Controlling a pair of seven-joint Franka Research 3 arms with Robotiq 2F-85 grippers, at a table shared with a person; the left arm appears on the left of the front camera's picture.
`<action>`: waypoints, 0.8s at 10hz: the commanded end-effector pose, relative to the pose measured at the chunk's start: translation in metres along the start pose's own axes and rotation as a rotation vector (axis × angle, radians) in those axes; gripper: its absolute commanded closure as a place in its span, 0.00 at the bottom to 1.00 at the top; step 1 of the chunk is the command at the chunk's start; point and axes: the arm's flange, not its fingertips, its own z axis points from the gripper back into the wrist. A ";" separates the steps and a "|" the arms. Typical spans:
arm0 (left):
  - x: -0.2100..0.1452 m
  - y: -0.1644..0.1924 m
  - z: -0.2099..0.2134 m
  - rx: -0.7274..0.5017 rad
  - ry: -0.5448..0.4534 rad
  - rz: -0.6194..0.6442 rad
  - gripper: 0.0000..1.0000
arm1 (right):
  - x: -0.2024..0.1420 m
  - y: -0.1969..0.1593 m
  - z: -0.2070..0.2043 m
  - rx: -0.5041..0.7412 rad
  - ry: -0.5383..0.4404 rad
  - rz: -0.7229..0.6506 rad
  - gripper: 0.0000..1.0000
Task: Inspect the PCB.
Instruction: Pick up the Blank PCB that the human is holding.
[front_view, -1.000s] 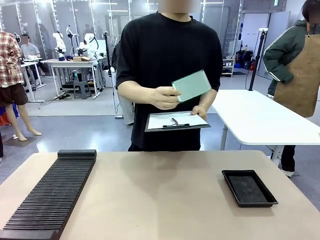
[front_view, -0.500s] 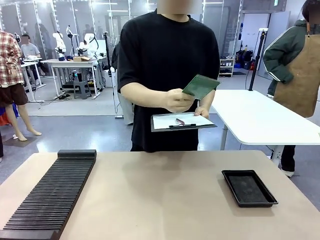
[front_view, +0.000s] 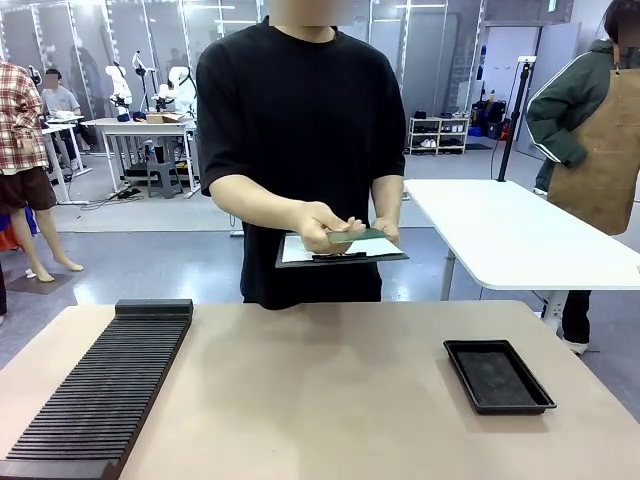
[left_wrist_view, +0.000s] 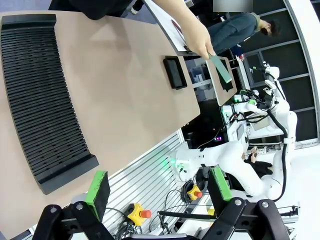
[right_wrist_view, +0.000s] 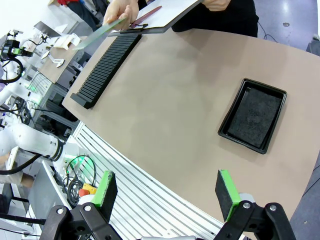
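Note:
Across the table a person holds the PCB (front_view: 360, 236), a thin green board, nearly flat and edge-on in one hand just above a white-paper clipboard (front_view: 340, 252). From the left wrist the PCB (left_wrist_view: 220, 67) shows green beyond the person's hand (left_wrist_view: 197, 37). From the right wrist the PCB (right_wrist_view: 97, 35) looks pale and shiny. My left gripper (left_wrist_view: 159, 185) is open above the table's near side, with nothing between its green pads. My right gripper (right_wrist_view: 166, 190) is open too, off the table's near edge and far from the board.
A long black slotted rack (front_view: 100, 390) lies along the table's left side. A black rectangular tray (front_view: 497, 375) sits at the right. The tan tabletop (front_view: 320, 400) between them is bare. A white table (front_view: 520, 235) and a second person stand behind at the right.
The person has lowered the PCB from a raised, tilted pose at chest height to nearly flat over the clipboard, and has shifted slightly to the left.

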 end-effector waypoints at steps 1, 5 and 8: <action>0.002 -0.002 0.001 0.014 0.000 0.001 0.00 | -0.002 0.000 -0.001 0.005 0.002 0.008 0.00; 0.002 -0.002 0.001 0.014 0.000 0.001 0.00 | -0.002 0.000 -0.001 0.005 0.002 0.008 0.00; 0.002 -0.002 0.001 0.014 0.000 0.001 0.00 | -0.002 0.000 -0.001 0.005 0.002 0.008 0.00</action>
